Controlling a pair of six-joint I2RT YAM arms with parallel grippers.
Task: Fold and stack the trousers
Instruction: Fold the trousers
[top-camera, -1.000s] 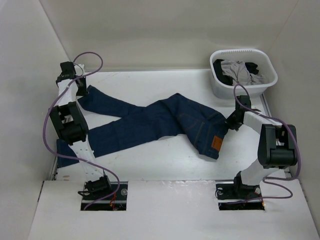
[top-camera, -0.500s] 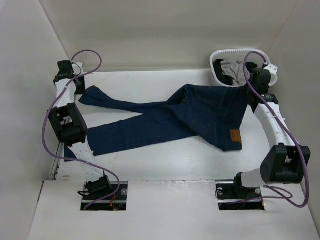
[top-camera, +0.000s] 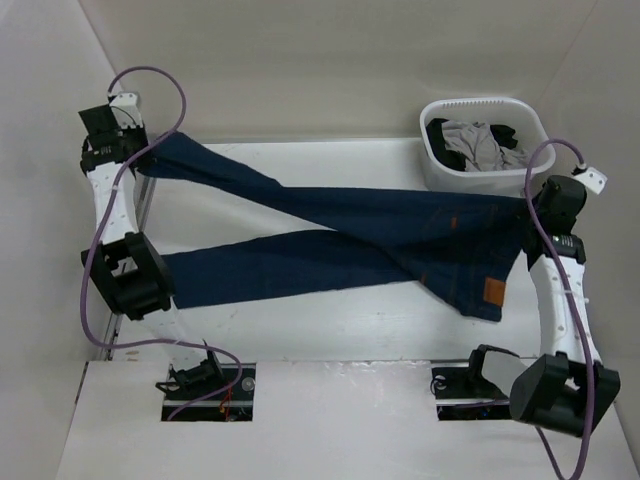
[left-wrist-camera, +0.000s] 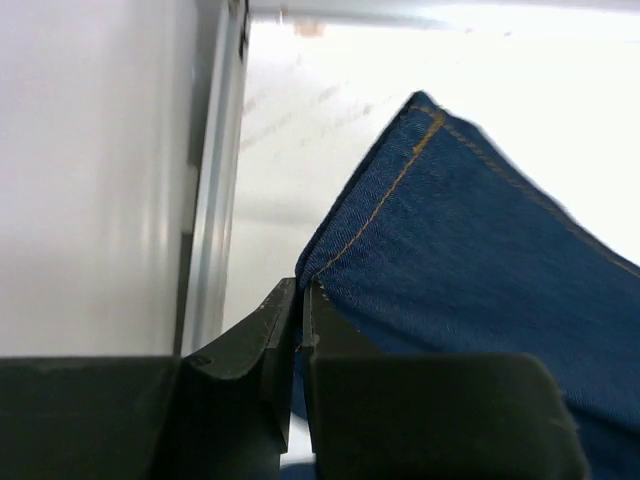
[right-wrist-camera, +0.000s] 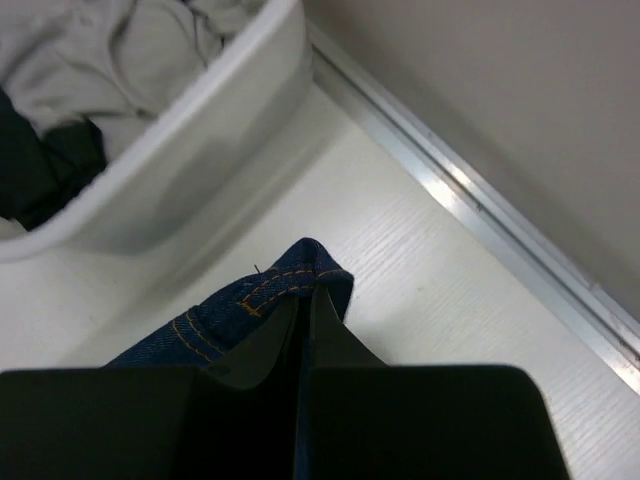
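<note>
Stretching between left pincer (left-wrist-camera: 300, 295) and right pincer (right-wrist-camera: 303, 303), trousers (top-camera: 340, 235) show stitching (left-wrist-camera: 390, 190) close-up.

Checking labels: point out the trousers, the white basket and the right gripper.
trousers (top-camera: 400, 235), top external view, on the seat area.
white basket (top-camera: 482, 102), top external view, on its far rim.
right gripper (right-wrist-camera: 303, 300), right wrist view, between its fingertips, shut on the trousers.

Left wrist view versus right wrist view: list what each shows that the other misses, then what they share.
Left wrist only: the left tool pinching a leg hem, beside a wall. Right wrist only: the right tool pinching a stitched corner near the basket of clothes. Both: jeans, white table.
</note>
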